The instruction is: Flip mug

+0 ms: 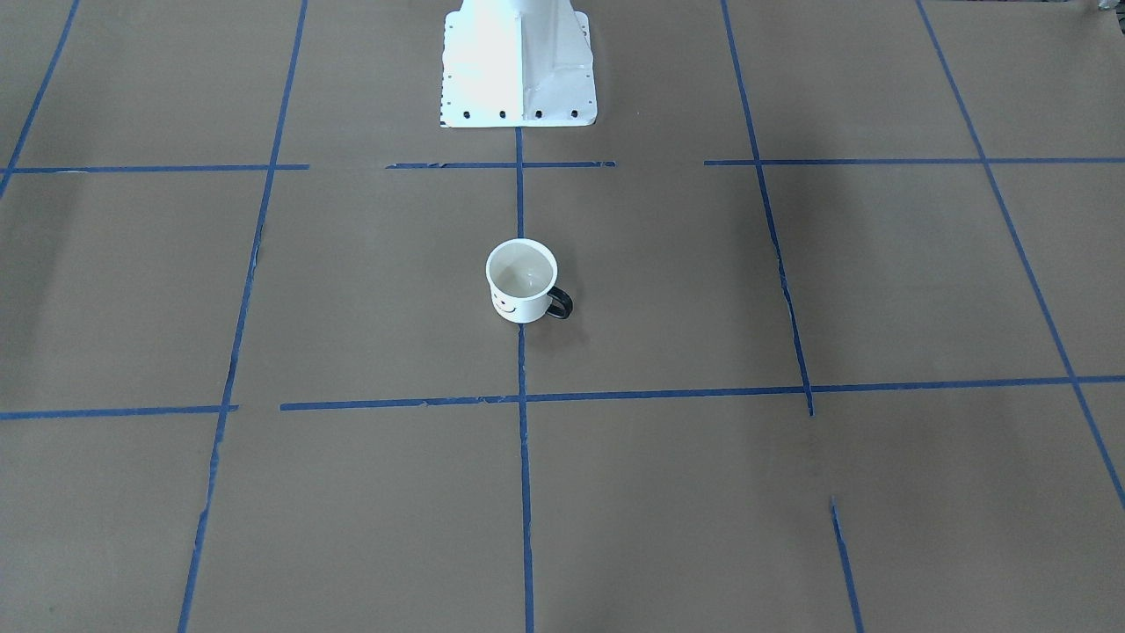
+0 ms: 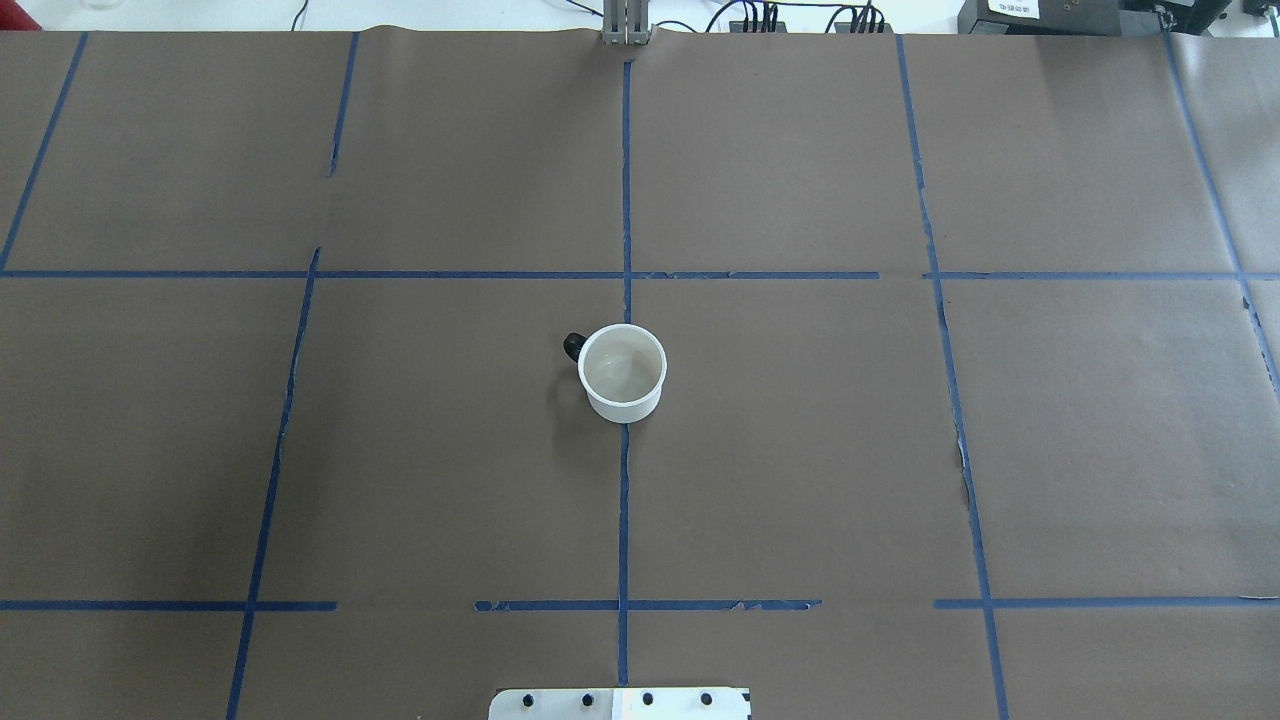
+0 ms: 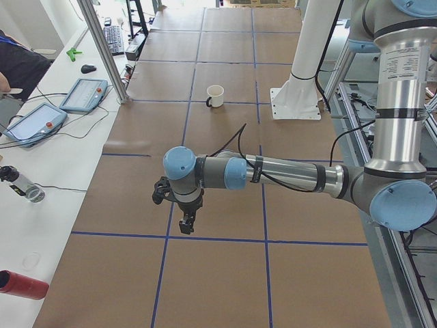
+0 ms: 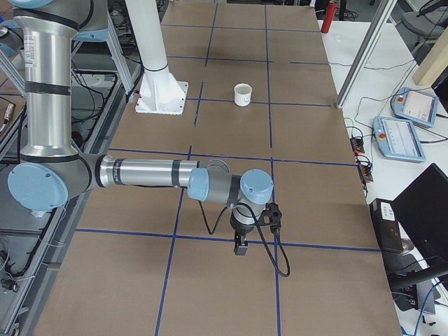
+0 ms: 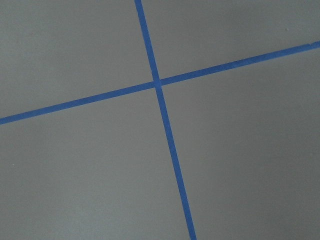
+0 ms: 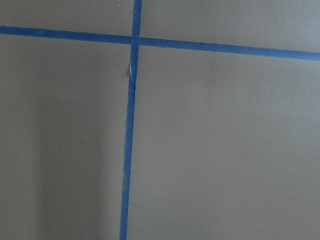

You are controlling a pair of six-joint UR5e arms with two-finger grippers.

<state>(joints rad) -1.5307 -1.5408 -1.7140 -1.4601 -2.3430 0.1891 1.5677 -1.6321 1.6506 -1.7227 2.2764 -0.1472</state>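
Note:
The mug (image 1: 522, 280) stands upright, mouth up, at the middle of the brown table. It is white with a black smiley face and a black loop handle (image 1: 560, 302). It also shows in the overhead view (image 2: 622, 372), in the left side view (image 3: 216, 96) and in the right side view (image 4: 243, 94). My left gripper (image 3: 186, 223) hangs over the table far from the mug; I cannot tell if it is open. My right gripper (image 4: 240, 246) hangs far from it at the opposite end; I cannot tell its state either. Both wrist views show only paper and tape.
The white robot base (image 1: 518, 66) stands behind the mug. Blue tape lines (image 2: 625, 180) grid the brown paper. Tablets (image 3: 85, 94) and a keyboard lie on the side bench; a red cylinder (image 3: 24, 284) lies near the left end.

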